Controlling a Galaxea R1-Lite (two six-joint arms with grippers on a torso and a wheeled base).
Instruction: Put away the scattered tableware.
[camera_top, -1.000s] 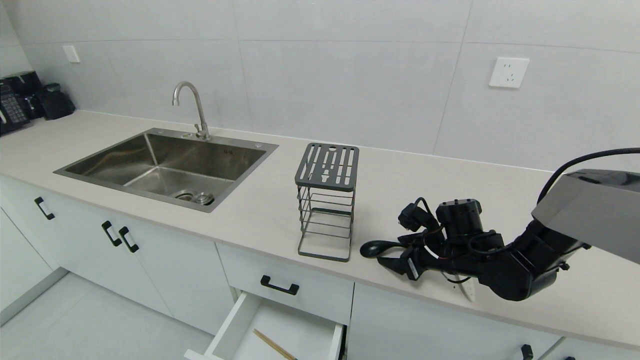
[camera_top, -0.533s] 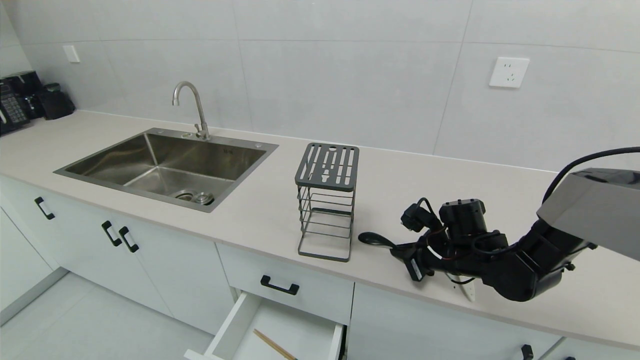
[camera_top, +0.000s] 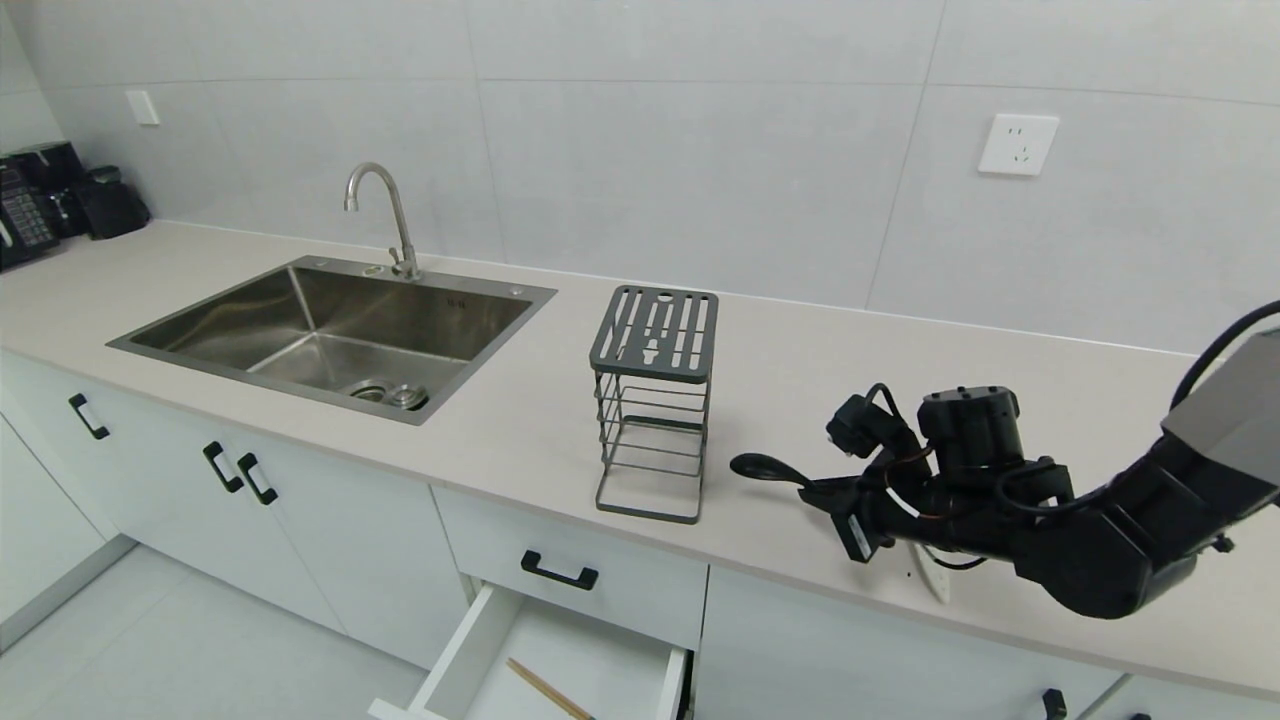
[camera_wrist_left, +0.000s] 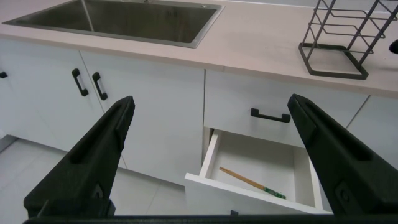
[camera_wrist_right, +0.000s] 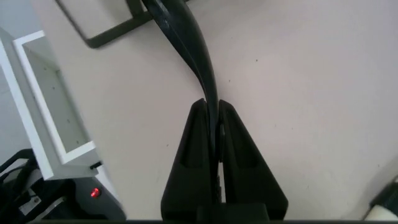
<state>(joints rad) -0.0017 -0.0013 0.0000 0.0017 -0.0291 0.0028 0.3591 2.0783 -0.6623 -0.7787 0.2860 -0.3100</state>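
Clamping the thin handle of the black spoon, the fingers of the right gripper are pressed shut on it, and the spoon's bowl points to the foot of the wire rack on the counter. The left gripper has its fingers spread wide, with nothing between them. Under the counter the drawer stands pulled out, and chopsticks lie inside it.

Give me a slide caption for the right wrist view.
Right gripper shut on a black spoon over the countertop, near the wire rack.
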